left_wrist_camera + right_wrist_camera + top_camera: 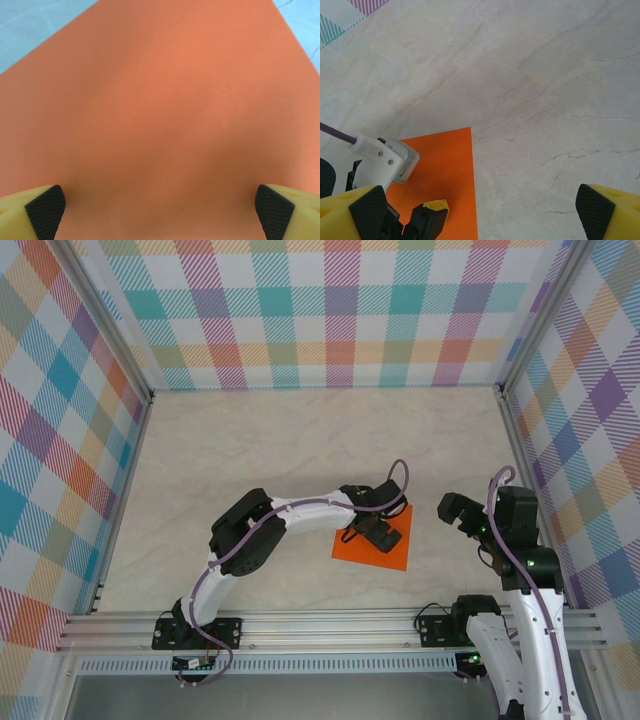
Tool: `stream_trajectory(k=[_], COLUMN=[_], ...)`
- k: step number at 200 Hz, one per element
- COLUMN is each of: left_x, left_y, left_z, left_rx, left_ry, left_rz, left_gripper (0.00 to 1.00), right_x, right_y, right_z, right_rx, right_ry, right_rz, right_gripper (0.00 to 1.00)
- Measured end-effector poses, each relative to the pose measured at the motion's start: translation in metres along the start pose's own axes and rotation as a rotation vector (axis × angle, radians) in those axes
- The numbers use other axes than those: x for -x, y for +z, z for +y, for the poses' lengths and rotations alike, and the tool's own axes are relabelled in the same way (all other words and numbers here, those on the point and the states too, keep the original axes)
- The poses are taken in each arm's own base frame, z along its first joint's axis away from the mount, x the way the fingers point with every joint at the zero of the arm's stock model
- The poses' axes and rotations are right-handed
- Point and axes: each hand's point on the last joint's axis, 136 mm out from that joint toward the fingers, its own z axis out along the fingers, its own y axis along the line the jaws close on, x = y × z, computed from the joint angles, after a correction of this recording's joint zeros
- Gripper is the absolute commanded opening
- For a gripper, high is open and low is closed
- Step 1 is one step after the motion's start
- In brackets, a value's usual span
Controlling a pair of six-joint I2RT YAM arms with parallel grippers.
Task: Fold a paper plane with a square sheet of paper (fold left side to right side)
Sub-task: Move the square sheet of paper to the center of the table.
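Note:
The square sheet of paper [362, 556] is bright orange and lies flat on the marble table, near the front, with no fold visible. My left gripper [375, 532] hangs low right over the sheet, jaws wide open. In the left wrist view its black pads [46, 210] stand far apart with only orange paper [160, 110] between them. My right gripper [453, 511] is open just right of the sheet, over bare table. The right wrist view shows the sheet's right edge and far corner [451, 165], with the left gripper's finger [431, 215] above the paper.
Checkered walls [320, 310] enclose the pale marble table [300, 450] on three sides. An aluminium rail [330, 625] runs along the front edge, by the arm bases. Bare tabletop lies behind and left of the sheet.

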Motion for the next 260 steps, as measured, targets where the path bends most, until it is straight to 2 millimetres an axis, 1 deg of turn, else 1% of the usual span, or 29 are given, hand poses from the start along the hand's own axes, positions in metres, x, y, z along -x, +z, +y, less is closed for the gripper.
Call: stream_trajectory(k=[13,40,83,91,118,143,169,197,202,211,231,247,254,255,260], left_x=[0.001,0.001,-0.007,-0.008,-0.009,-0.009,-0.010,-0.018,-0.020,-0.022,-0.023,-0.024,-0.025,-0.025,-0.027], left_y=[0.000,0.002,-0.001,-0.001,-0.001,-0.001,-0.002,-0.008,-0.010,-0.015,-0.038,-0.066,-0.075,-0.078,-0.083], left_z=[0.005,0.022,0.070,0.080,0.107,0.121,0.122,0.121,0.121,0.121,0.120,0.118,0.117,0.117,0.117], left_rx=[0.007,0.027,0.068,0.073,0.079,0.077,0.069,0.049,0.049,0.042,0.022,-0.013,-0.028,-0.034,-0.044], left_ry=[-0.022,-0.078,-0.161,-0.177,-0.210,-0.210,-0.188,-0.162,-0.161,-0.157,-0.160,-0.192,-0.216,-0.222,-0.238], left_rz=[0.000,-0.005,-0.003,-0.003,0.001,0.003,0.004,0.023,0.027,0.027,-0.007,-0.060,-0.082,-0.091,-0.101], left_gripper=[1.00,1.00,1.00,1.00,1.00,1.00,1.00,1.00,1.00,1.00,1.00,0.98,0.97,0.97,0.96], right_x=[0.000,-0.001,-0.002,-0.002,-0.003,-0.004,-0.007,-0.014,-0.018,-0.023,-0.040,-0.056,-0.059,-0.061,-0.061], right_y=[0.000,0.000,0.000,0.000,0.001,0.001,0.008,0.030,0.039,0.049,0.081,0.111,0.121,0.125,0.130], right_z=[0.000,0.000,0.000,0.000,0.000,0.001,0.003,0.014,0.016,0.020,0.035,0.051,0.056,0.059,0.063], right_rx=[0.000,-0.002,0.000,0.001,0.003,0.005,0.016,0.060,0.061,0.059,0.043,0.019,0.010,0.010,0.009], right_ry=[0.000,0.001,0.001,0.002,0.002,0.003,0.009,0.032,0.033,0.025,-0.035,-0.108,-0.128,-0.137,-0.146], right_rz=[0.000,0.003,0.008,0.008,0.016,0.022,0.058,0.145,0.179,0.216,0.328,0.413,0.432,0.441,0.447], right_gripper=[1.00,1.00,1.00,1.00,1.00,1.00,1.00,1.00,1.00,1.00,1.00,0.99,0.99,0.98,0.98])
